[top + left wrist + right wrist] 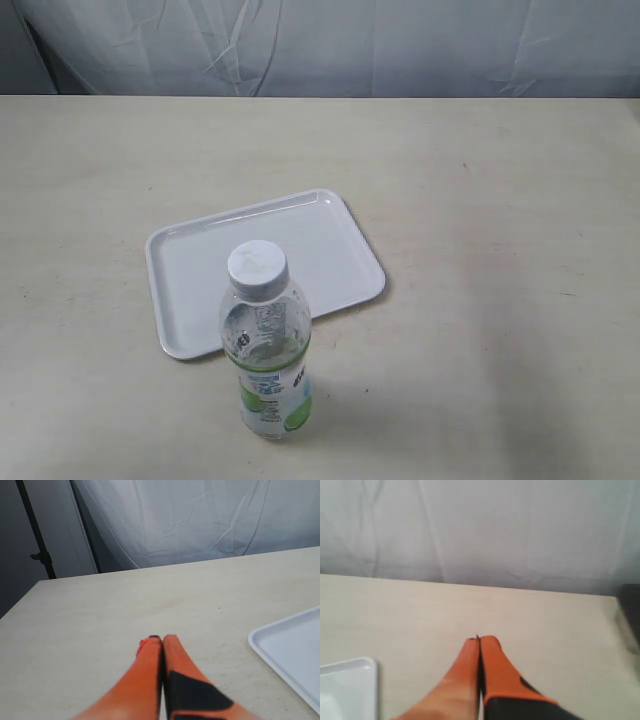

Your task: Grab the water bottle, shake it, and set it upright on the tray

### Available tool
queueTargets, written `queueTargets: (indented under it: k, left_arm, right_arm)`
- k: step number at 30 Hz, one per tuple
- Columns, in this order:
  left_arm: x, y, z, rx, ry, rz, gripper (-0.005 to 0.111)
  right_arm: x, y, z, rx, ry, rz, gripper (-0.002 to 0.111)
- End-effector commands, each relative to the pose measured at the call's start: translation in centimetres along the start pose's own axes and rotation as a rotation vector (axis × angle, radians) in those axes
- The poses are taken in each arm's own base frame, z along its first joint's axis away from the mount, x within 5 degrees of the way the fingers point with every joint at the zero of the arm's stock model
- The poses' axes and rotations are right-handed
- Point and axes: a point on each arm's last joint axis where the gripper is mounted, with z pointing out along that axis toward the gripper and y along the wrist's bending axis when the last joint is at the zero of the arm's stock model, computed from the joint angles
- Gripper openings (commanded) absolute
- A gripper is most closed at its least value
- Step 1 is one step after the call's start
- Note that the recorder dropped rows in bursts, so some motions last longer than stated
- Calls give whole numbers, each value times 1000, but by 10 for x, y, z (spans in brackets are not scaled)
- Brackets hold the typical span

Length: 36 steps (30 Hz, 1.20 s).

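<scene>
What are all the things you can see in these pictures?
water bottle: one, clear with a white cap and a white-and-green label, standing upright on the table at the tray's near edge, not on the tray.
tray: one, white, lying flat on the table behind the bottle.
table: one, pale beige, under everything.
cloth backdrop: one, white and wrinkled, hanging behind the table.
pole: one, dark, beside the cloth past the table's corner.
left gripper: one, orange and black, shut with nothing in it, over bare table beside the tray.
right gripper: one, orange and black, shut with nothing in it, over bare table beside the tray.
</scene>
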Motion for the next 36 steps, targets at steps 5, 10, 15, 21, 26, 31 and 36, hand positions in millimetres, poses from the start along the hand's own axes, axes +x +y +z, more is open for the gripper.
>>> queueTargets:
  k: [5,10,15,21,26,31,36]
  left_arm:
    - [0,0,0,-1,-11,-1,0]
    - [0,0,0,-1,-11,-1,0]
    - [0,0,0,-1,-11,-1,0]
    - [0,0,0,-1,-11,-1,0]
    - [0,0,0,-1,-11,-1,0]
    - [0,0,0,-1,-11,-1,0]
    - [0,0,0,-1,-11,-1,0]
  right_arm:
    - [89,49,-22,-336,-269,56,-1]
    - [126,68,-17,-560,-288,-64,7]
    - [131,75,-12,-706,-274,-111,60]
    - [134,83,-9,-835,-267,-130,70]
    - [141,95,-5,-925,-211,-167,69]
    - [154,112,5,-1004,-101,-219,76]
    - [169,130,22,-1031,3,-243,76]
